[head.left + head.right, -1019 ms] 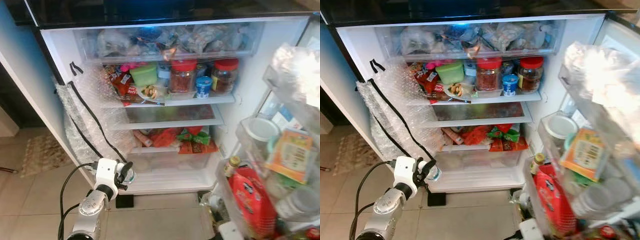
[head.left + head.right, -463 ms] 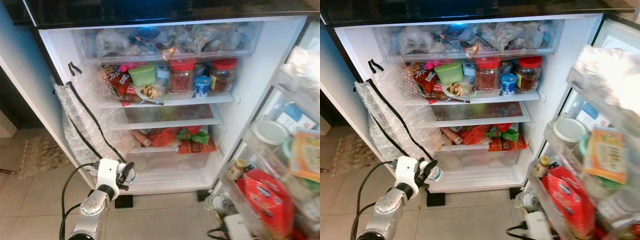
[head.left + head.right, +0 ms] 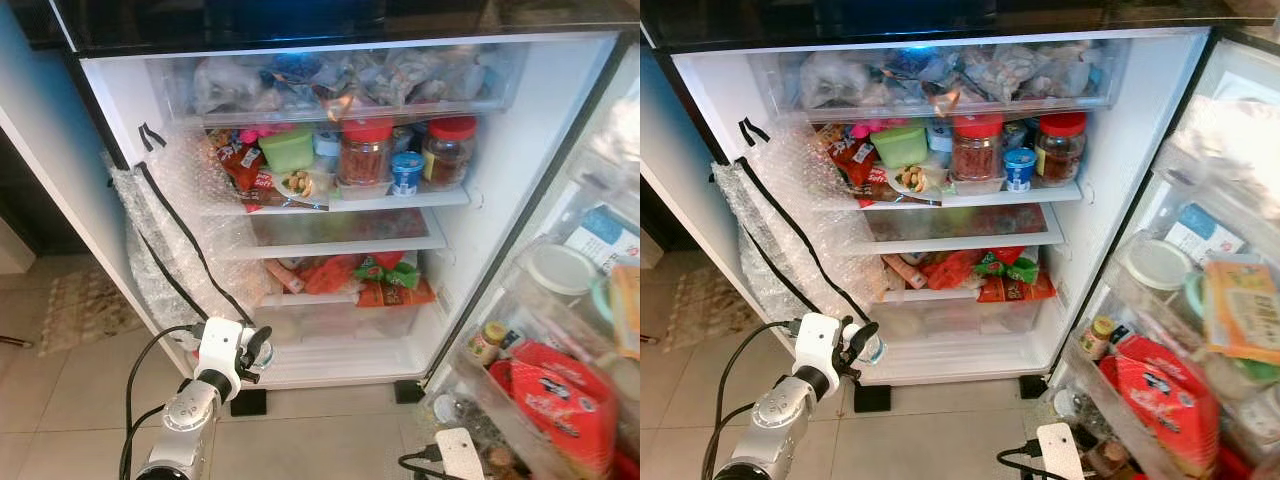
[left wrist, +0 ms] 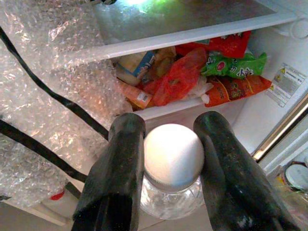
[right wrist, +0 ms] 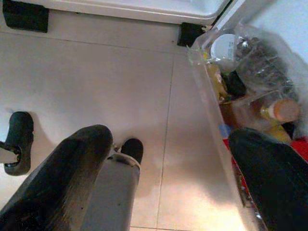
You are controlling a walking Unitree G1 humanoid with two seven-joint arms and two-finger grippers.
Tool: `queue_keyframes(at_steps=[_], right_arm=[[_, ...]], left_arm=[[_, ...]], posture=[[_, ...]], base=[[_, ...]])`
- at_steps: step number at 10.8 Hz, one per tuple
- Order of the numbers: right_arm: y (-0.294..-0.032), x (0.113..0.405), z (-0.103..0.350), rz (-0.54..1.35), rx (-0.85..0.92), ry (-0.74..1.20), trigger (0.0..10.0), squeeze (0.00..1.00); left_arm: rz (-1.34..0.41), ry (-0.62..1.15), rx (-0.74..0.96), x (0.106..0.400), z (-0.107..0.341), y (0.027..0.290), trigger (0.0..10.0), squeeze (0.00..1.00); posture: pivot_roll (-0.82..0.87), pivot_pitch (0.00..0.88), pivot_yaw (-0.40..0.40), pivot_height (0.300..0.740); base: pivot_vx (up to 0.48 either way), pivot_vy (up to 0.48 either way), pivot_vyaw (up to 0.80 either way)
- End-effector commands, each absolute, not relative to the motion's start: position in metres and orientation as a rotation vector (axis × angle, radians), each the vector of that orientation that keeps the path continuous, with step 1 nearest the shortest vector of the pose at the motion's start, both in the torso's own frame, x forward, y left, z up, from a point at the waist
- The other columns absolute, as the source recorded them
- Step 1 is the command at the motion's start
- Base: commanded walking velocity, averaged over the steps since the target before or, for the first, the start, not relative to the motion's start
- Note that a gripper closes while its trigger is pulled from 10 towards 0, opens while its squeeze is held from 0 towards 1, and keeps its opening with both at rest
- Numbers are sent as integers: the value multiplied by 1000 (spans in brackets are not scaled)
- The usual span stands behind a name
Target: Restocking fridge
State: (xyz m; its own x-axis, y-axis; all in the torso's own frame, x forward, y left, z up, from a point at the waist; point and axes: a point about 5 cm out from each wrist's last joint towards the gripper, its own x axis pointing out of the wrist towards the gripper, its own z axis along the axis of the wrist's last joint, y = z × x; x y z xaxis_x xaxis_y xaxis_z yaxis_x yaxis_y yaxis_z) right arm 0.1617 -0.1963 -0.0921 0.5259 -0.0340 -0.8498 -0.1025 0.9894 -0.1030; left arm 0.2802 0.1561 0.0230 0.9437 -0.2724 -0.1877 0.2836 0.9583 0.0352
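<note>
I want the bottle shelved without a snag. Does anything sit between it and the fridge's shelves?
The left gripper holds the bottle low before the open fridge. Nothing blocks the way, though bubble wrap hangs close alongside.

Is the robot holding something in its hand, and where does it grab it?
Yes. The left gripper holds a small clear bottle by its white cap, one finger on each side. The right gripper is open and holds nothing.

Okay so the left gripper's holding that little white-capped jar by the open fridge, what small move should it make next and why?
Probably raise the left gripper and ease it forward toward the fridge interior. Its fingers are shut on the clear white-capped jar, which sits low, near the bottom drawer, while the shelves sit higher. The right gripper hangs open over the floor tiles.
</note>
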Motion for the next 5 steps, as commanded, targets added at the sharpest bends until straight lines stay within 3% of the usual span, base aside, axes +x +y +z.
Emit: queue_keyframes(at_steps=[1, 5], right_arm=[[-197, 163, -91, 24, -135, 1018, 10000, 0], [-193, 163, -92, 27, -112, 1015, 10000, 0]], left_arm=[[-282, 149, 78, 285, 31, 157, 10000, 0], [-283, 150, 80, 287, 32, 157, 10000, 0]], posture=[[-32, 15, 14, 740], [-33, 5, 16, 740]], base=[[319, 0, 0], [350, 0, -108]])
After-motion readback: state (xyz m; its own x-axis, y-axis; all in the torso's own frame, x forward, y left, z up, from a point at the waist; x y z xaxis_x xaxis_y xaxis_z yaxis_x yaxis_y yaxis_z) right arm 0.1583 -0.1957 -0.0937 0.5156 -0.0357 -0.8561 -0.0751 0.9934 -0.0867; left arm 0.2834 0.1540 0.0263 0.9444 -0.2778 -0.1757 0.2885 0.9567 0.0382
